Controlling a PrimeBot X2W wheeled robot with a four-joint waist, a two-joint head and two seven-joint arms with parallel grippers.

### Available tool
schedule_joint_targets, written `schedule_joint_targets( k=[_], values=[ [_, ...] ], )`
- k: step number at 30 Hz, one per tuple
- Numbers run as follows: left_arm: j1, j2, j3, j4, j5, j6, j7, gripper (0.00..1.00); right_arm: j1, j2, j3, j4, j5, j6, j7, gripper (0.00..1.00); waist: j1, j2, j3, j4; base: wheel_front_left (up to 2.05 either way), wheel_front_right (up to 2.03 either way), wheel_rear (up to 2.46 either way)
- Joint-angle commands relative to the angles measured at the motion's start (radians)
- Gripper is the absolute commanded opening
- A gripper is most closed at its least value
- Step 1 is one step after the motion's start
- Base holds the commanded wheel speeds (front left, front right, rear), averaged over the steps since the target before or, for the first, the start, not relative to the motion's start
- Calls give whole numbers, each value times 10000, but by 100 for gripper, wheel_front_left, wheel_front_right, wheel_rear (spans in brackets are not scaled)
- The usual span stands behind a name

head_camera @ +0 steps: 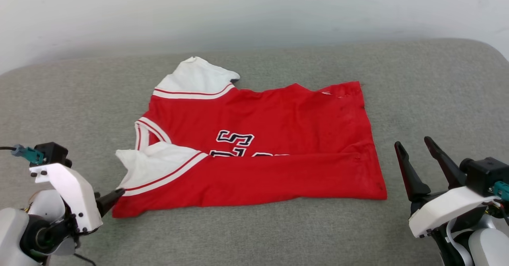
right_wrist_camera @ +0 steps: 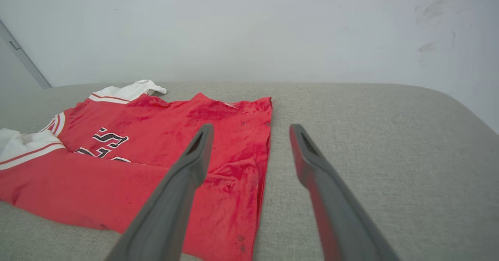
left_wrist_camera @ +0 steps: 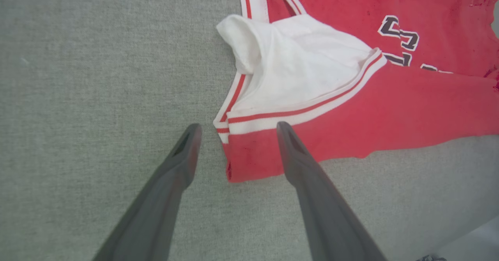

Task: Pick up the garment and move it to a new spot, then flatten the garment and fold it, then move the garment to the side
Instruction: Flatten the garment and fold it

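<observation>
Red jersey T-shirt with white sleeves [head_camera: 258, 115] lies part-folded, mid-way on the grey woven cushion surface [head_camera: 254, 238].
Left gripper [left_wrist_camera: 237, 134] is low and open, its fingers astride the near sleeve corner, holding nothing. Right gripper [head_camera: 413, 146] is open too, empty, tilted upward just beside the hem. Folding seems in hand; the next fold probably needs both grippers to take the near edge together.

You are facing a broad padded counter [head_camera: 254, 238] covered in grey woven fabric, its far right corner rounded, set against a plain pale grey-white wall [head_camera: 254, 11] in soft, even light, with faint dark scuff marks [right_wrist_camera: 432, 23] towards the wall's right side.
</observation>
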Motion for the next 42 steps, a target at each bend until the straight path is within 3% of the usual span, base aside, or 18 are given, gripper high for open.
schedule_joint_targets(
  k=[1,5,11,12,13,14,15,21,29,32,37,42],
  values=[
    [148,61,8,-79,-97,133,235,100,52,83,-42,-136,-44,-8,13,100,1,0,180,-187,0,0,0],
    [351,161,52,-168,-302,604,715,100,-21,252,-95,-452,-84,-8,128,100,1,0,617,-508,0,0,0],
    [705,-413,-166,373,-667,855,1010,100,-177,311,-193,-510,17,-8,248,100,1,0,1025,-779,0,0,0],
    [780,-570,-190,449,-748,871,1066,89,-171,286,-205,-486,85,-8,290,100,1,0,1049,-788,0,0,0],
    [832,-723,-182,525,-807,897,969,45,-154,241,-222,-449,162,-8,387,100,1,0,1065,-792,0,0,0],
    [875,-863,-197,573,-844,850,881,10,-153,187,-282,-461,267,-8,424,100,1,0,1070,-777,0,0,0],
    [891,-978,-226,625,-844,768,785,0,-149,130,-346,-465,356,-8,529,100,1,0,1074,-752,0,0,0],
    [598,-1157,-165,726,-440,383,-309,0,-212,-390,-777,-414,1358,-8,1943,100,1,0,923,-438,0,0,0],
    [11,-933,-167,-239,353,187,-1339,0,-574,-1264,-954,-31,2518,-6,6462,100,1,0,815,240,0,0,0],
    [-131,-957,-282,-750,615,229,-1516,0,-781,-1129,-832,-189,2596,-6,7607,100,1,0,975,505,0,0,0],
    [-224,-1002,-371,-1293,812,320,-1628,0,-1196,-749,-621,-24,2363,-6,8336,100,1,0,1270,742,0,0,0],
    [-394,-1106,-470,-1550,946,330,-1709,0,-1611,-295,-382,922,2262,-6,8666,100,1,0,1588,972,0,0,0]
  ],
)
